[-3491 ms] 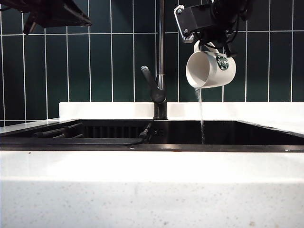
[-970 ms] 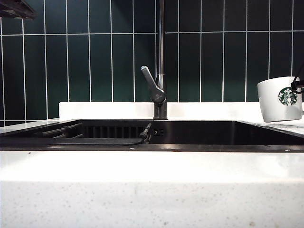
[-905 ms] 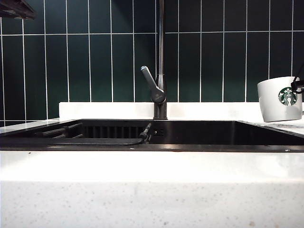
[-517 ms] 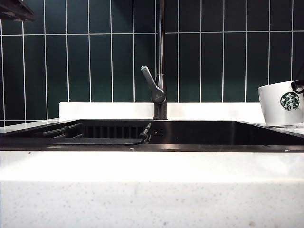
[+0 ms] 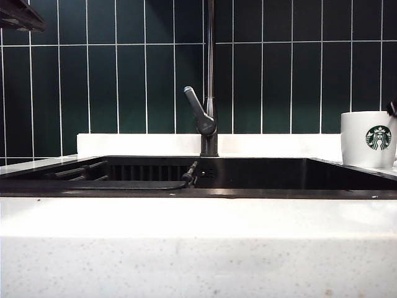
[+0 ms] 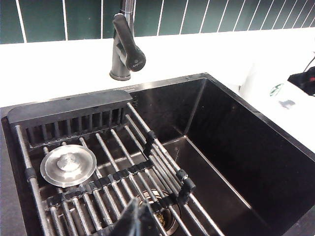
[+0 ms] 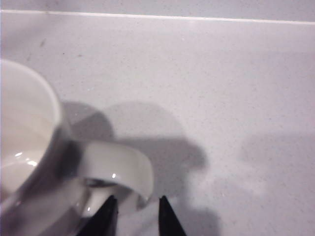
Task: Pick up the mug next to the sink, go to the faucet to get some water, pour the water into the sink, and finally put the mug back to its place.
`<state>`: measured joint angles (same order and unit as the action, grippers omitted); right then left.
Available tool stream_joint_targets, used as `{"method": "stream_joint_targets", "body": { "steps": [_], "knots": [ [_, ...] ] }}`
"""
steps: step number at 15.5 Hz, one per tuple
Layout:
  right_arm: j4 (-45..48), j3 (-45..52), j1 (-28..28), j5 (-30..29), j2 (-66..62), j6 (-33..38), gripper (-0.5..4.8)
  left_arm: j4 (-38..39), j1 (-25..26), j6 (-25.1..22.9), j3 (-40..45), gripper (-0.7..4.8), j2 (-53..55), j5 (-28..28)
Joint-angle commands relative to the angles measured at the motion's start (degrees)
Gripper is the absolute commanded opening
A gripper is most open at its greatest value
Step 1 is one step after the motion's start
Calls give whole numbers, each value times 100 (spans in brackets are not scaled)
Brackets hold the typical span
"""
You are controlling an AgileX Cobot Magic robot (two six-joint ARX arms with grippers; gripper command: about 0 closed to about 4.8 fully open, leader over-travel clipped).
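From outside, the mug (image 5: 370,139) stands upright on the counter right of the sink (image 5: 205,186), back in its place. My left gripper (image 6: 139,220), pinched shut, hangs idle over the sink's rack (image 6: 113,177). My right gripper (image 7: 136,214), parted, straddles the mug's handle (image 7: 123,169) just above the counter, letting go.

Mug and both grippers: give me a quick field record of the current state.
mug: upright on the white counter at the right of the sink, logo facing the exterior camera
right gripper: jaws parted either side of the mug handle, not clamping it
left gripper: shut, hovering above the sink rack
faucet: no water running
task stage: mug set back, right gripper letting go
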<state>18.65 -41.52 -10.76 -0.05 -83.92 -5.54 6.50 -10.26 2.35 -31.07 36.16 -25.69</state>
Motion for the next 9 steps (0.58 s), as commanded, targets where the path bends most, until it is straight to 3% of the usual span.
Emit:
{"method": "stream_joint_targets", "body": {
  "steps": [1, 9],
  "knots": [
    [-533, -7, 4, -7, 413, 15, 117, 22, 4, 4, 0, -6, -48, -7],
    [-1456, 721, 343, -140, 2903, 20, 79, 879, 4, -42, 15, -6, -798, 216]
  ]
}}
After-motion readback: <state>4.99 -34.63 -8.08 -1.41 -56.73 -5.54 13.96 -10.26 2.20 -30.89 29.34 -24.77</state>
